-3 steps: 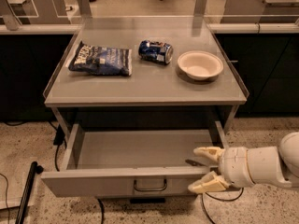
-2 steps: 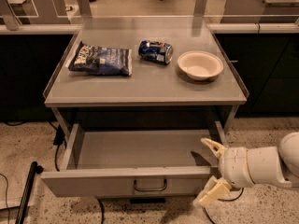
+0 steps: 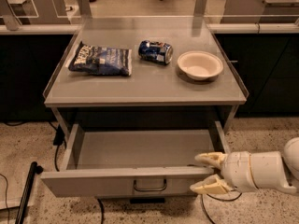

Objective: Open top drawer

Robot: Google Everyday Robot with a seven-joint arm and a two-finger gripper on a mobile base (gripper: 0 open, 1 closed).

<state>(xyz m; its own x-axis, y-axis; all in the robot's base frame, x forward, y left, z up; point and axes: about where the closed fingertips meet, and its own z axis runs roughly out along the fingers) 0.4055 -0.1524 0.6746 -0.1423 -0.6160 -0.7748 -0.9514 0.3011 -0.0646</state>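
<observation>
The top drawer (image 3: 112, 185) is a wide grey metal drawer under the grey tabletop, pulled far out. Its shallow grey tray (image 3: 140, 148) shows and holds nothing. A small dark loop handle (image 3: 150, 186) sits at the centre of its flat front. My gripper (image 3: 209, 173), cream-coloured on a white arm, comes in from the right at the front's right end. Its fingers are apart: one fingertip (image 3: 209, 158) lies over the front's top rim, and the other lies in front of the panel, lower down.
On the tabletop (image 3: 149, 87) lie a blue chip bag (image 3: 100, 59), a blue can on its side (image 3: 155, 51) and a white bowl (image 3: 200, 65). Dark cabinets stand left and right. A black pole (image 3: 27, 190) and cables lie on the speckled floor at the left.
My fingers first spread wider, then drew closer together around the right end of the drawer front. The drawer has stayed pulled out in the same place.
</observation>
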